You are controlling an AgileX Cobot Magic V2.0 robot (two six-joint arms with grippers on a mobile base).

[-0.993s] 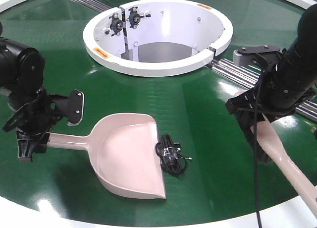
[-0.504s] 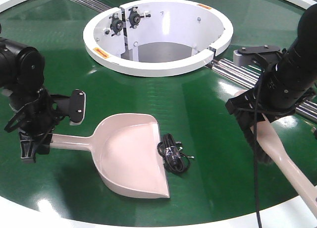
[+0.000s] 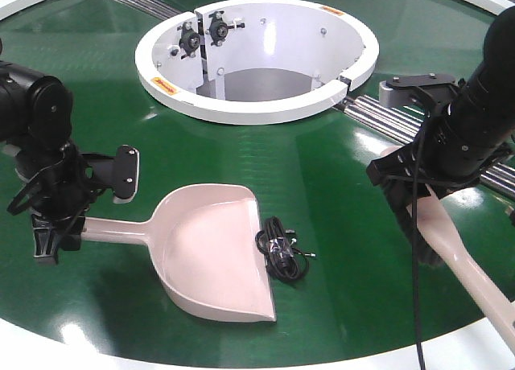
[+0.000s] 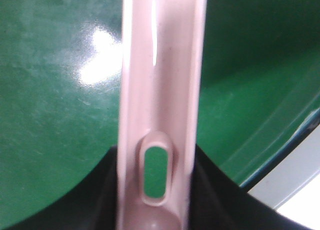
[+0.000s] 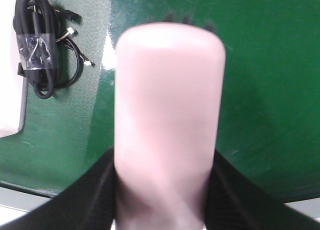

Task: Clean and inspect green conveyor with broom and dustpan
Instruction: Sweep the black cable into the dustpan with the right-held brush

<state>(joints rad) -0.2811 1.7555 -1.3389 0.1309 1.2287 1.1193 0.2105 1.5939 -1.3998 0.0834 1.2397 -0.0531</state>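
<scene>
The pale pink dustpan (image 3: 213, 253) lies on the green conveyor (image 3: 322, 193), mouth toward the right. My left gripper (image 3: 50, 233) is shut on the end of its handle, which fills the left wrist view (image 4: 160, 105) with its slotted hole. My right gripper (image 3: 414, 213) is shut on the broom (image 3: 459, 261), head held above the belt and handle running off to the lower right. The broom's paddle head fills the right wrist view (image 5: 167, 115). A bundled black cable (image 3: 279, 249) lies on the belt just right of the dustpan mouth, also in the right wrist view (image 5: 37, 55).
The white ring-shaped central opening (image 3: 257, 96) sits at the back centre. Chrome rollers (image 3: 378, 113) run across the belt behind my right arm. The white rim (image 3: 241, 358) borders the near edge of the belt.
The dustpan has slid a little to the right toward the black cable, with my left gripper moving along. The right arm and broom have not moved.
</scene>
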